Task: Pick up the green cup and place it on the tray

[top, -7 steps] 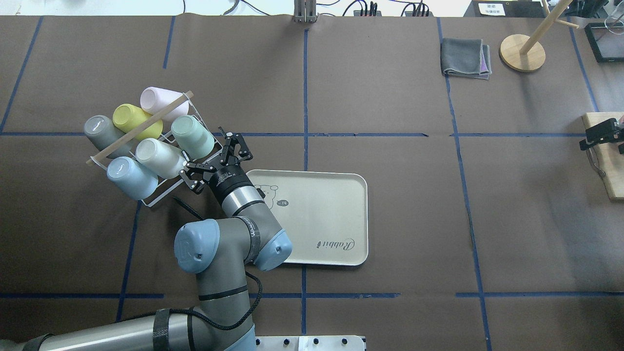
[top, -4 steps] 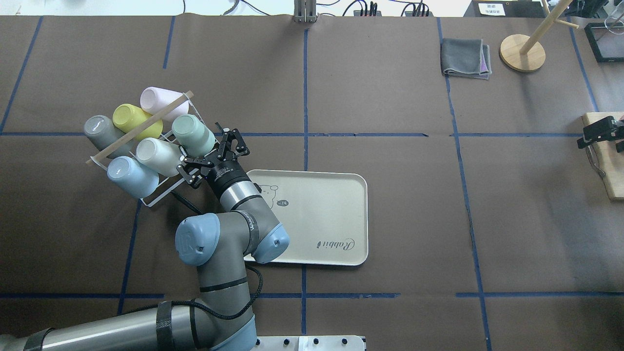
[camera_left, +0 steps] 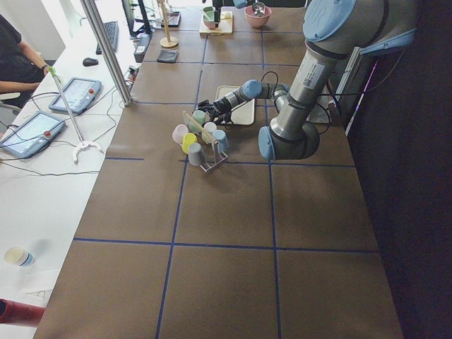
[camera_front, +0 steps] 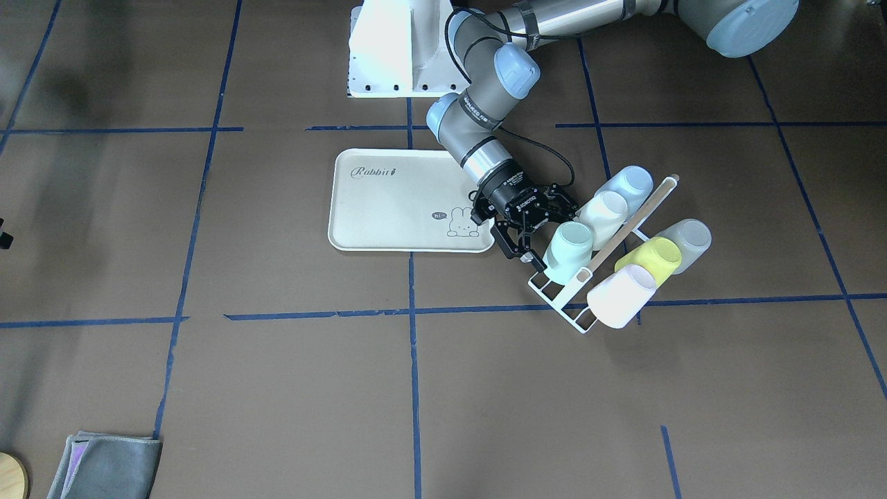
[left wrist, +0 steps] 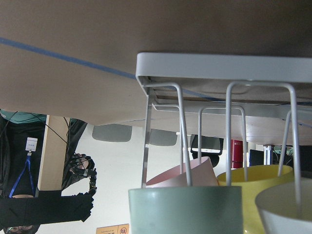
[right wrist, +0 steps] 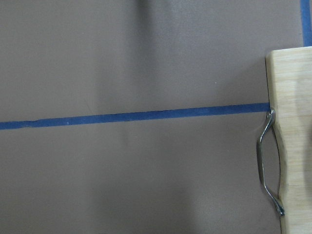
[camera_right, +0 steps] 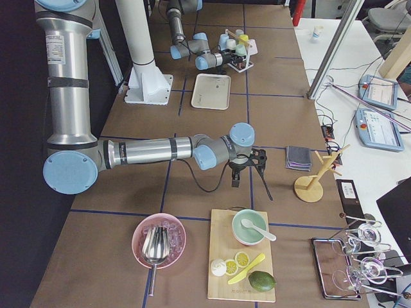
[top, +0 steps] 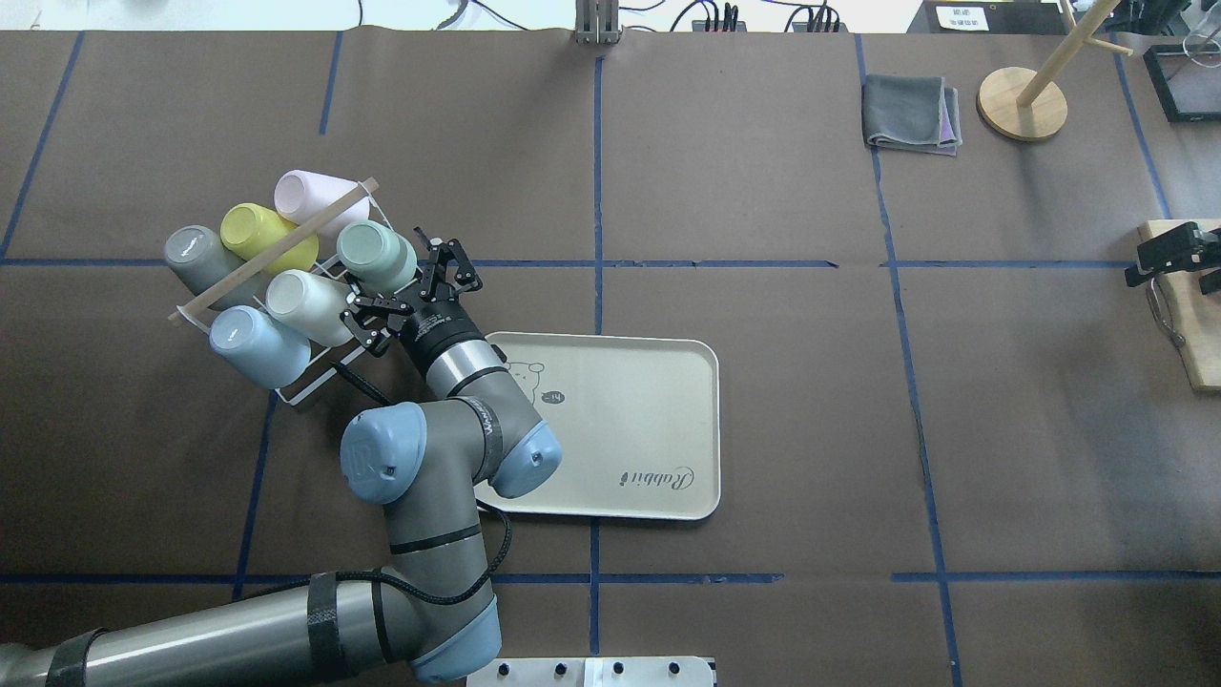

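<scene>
The pale mint-green cup point(top: 375, 256) lies tilted on a white wire rack point(top: 298, 389), its closed bottom pointing up and away from the arm. My left gripper point(top: 399, 279) is open right at the cup's near end, one finger on each side, and is not closed on it. In the front-facing view the same gripper point(camera_front: 547, 234) sits against the green cup point(camera_front: 569, 251). The left wrist view shows the green cup point(left wrist: 185, 209) close at the bottom edge. The cream tray point(top: 620, 420) lies beside the arm, with nothing on it. My right gripper point(top: 1154, 260) hovers at the far right edge, and it is open.
The rack also holds a grey cup point(top: 191, 253), a yellow cup point(top: 256, 234), a pink cup point(top: 310, 196), a cream cup point(top: 305, 305) and a pale blue cup point(top: 253, 343), under a wooden handle bar point(top: 272, 250). A grey cloth point(top: 911, 114), a wooden stand point(top: 1021, 103) and a cutting board point(top: 1192, 324) are at the right.
My left gripper has moved slightly beside the green cup, staying open. The right gripper has drifted slightly.
</scene>
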Robot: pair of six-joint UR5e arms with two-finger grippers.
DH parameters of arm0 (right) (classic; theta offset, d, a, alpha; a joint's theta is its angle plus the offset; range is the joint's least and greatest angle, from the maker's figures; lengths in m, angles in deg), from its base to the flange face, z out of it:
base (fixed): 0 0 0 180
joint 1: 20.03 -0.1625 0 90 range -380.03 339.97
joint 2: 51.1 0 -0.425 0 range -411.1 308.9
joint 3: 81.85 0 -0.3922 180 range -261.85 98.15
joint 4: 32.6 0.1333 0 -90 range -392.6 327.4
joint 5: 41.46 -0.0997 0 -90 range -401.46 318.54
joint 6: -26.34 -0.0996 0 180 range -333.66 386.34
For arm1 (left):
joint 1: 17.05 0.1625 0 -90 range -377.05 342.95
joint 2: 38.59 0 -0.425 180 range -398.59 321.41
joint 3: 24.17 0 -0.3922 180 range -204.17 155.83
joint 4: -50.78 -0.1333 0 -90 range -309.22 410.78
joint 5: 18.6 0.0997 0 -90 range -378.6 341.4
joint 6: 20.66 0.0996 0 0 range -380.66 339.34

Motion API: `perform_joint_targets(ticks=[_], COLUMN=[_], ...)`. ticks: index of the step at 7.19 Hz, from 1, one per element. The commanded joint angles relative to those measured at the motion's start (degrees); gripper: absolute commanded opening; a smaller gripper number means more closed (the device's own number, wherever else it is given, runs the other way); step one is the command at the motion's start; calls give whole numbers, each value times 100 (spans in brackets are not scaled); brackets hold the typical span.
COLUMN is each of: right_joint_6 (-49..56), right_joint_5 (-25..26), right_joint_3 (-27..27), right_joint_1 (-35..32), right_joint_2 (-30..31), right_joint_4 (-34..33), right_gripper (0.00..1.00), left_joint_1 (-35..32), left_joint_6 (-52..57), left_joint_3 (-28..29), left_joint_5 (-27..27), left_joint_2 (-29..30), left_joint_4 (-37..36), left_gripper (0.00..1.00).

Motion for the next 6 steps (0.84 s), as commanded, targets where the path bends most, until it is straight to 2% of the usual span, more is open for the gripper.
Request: perform_joint_targets(ticks=[1,6], right_joint_6=[-3,-3], right_joint_5=[8,-1], right_joint_3=[10,27], right_joint_1=[-3,-3], right_joint_2=[-54,-80], right_joint_4=[-28,-28], right_gripper=[100,100], left_joint_1=[-20,-55], left_joint_6=[-30,-74], left_joint_3=[24,33], left_joint_5=[0,-8], left_joint_2=[-15,-76], left_joint_4=[31,40], left_gripper=[99,97])
